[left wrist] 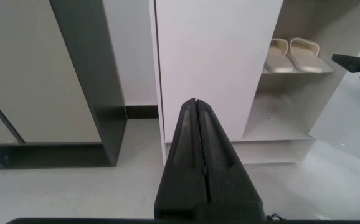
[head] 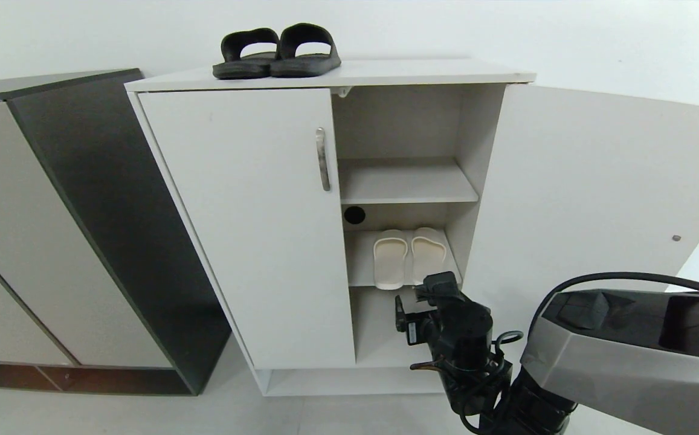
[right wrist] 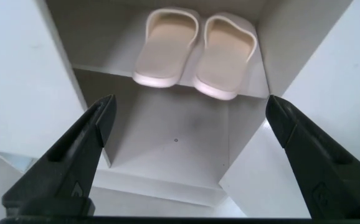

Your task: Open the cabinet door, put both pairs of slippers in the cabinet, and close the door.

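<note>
The white cabinet [head: 337, 75] has its right door [head: 597, 193] swung open and its left door [head: 246, 223] shut. A cream pair of slippers [head: 408, 255] [right wrist: 195, 51] [left wrist: 298, 54] lies side by side on the middle shelf inside. A black pair of slippers [head: 277, 52] rests on the cabinet top, toward its left. My right gripper [right wrist: 189, 118] is open and holds nothing, just in front of the lower compartment below the cream pair. My left gripper [left wrist: 195, 106] is shut with nothing in it, low before the closed left door.
A grey and dark cabinet [head: 53, 229] stands close on the left of the white one. The upper shelf [head: 406, 181] and bottom compartment [head: 385, 326] hold nothing. The open door juts out on the right. Pale floor [head: 144, 414] lies in front.
</note>
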You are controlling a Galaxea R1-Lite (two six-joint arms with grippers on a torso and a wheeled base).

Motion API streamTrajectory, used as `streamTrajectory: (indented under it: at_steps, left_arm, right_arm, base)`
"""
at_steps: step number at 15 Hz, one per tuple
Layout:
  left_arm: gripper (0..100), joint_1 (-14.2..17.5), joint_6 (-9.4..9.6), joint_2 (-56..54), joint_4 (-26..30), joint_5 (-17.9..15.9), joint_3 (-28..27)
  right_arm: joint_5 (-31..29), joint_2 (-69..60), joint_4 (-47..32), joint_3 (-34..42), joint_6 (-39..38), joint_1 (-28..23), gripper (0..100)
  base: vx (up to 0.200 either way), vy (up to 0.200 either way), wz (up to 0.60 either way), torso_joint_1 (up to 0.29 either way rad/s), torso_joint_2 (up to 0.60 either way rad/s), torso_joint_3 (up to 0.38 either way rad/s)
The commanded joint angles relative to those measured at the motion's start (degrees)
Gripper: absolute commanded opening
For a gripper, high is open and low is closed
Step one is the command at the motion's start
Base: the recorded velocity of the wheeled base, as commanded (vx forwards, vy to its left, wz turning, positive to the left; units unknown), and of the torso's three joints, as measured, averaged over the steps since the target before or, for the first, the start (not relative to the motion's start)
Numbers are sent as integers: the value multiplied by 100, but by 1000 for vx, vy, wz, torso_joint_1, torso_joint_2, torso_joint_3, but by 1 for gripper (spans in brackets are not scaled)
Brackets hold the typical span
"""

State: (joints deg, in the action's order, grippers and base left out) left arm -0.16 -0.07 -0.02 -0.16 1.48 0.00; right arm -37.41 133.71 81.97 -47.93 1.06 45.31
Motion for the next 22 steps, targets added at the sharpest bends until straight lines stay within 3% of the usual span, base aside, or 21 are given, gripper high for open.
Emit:
streamTrajectory:
  at_steps: [1, 8, 22]
  left_arm:
    - [0, 7, -1, 2, -2, 11, 0]
    - [0, 7, 51, 2, -2, 19, 0]
    - [0, 7, 25, 2, -2, 19, 0]
  right_arm:
    - [6, 68, 12, 12, 61, 21, 100]
    - [24, 24, 12, 162, 87, 13, 100]
    - [85, -2, 47, 258, 52, 21, 100]
  base:
    - [0, 0, 0, 2, -27, 119]
    - [0, 0, 0, 2, 0, 17]
    - [0, 200, 0, 3, 3, 3]
